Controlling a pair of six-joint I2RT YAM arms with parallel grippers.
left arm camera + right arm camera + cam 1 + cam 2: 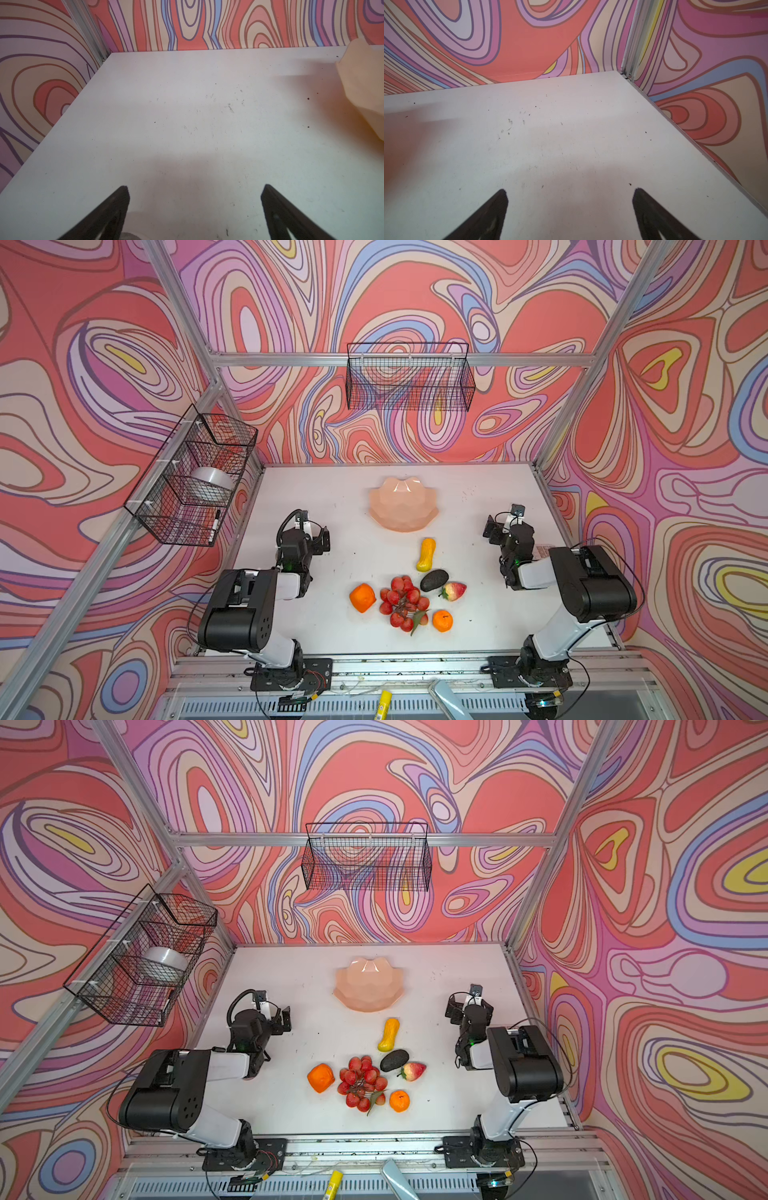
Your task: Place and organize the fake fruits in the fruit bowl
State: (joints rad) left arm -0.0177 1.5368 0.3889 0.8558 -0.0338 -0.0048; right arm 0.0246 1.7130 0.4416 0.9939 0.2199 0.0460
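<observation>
Pincers stand apart, we see: left gripper (pixel 195 187) and right gripper (pixel 569 190) grip nothing. Our peach faceted plastic fruit bowl (pixel 403 506) sits on the white table (pixel 311 497); at its six o'clock lie the red berry bunch (pixel 403 601), yellow-orange plastic gourd (pixel 427 554) and dark bumpy avocado (pixel 434 580).

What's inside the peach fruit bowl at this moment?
Nothing: in both top views the fruit bowl shows a bare faceted interior. The gourd, the nearest fruit, lies on the table outside it. The left wrist view shows only its outer wall.
</observation>
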